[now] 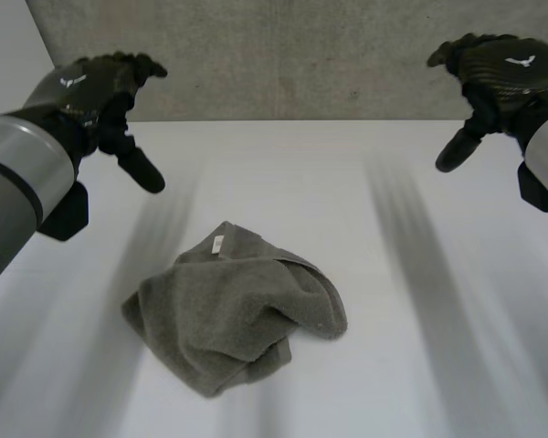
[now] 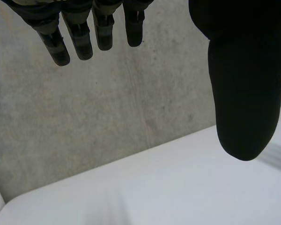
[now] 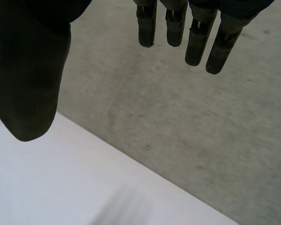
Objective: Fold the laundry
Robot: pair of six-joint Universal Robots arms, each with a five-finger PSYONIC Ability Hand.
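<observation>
Grey concrete wall backs the white table. A crumpled grey towel lies mid-table, loosely bunched, between the raised left hand and right hand, both with fingers wide, holding nothing.

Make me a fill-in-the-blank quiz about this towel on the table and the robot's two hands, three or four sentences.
1. The towel lying crumpled on the white table is ____ in colour.
2. The left hand and the right hand, raised above the table, hold ____.
3. Each hand is ____, not shut.
4. The small label on the towel is ____.

Missing words: grey; nothing; open; white.
</observation>
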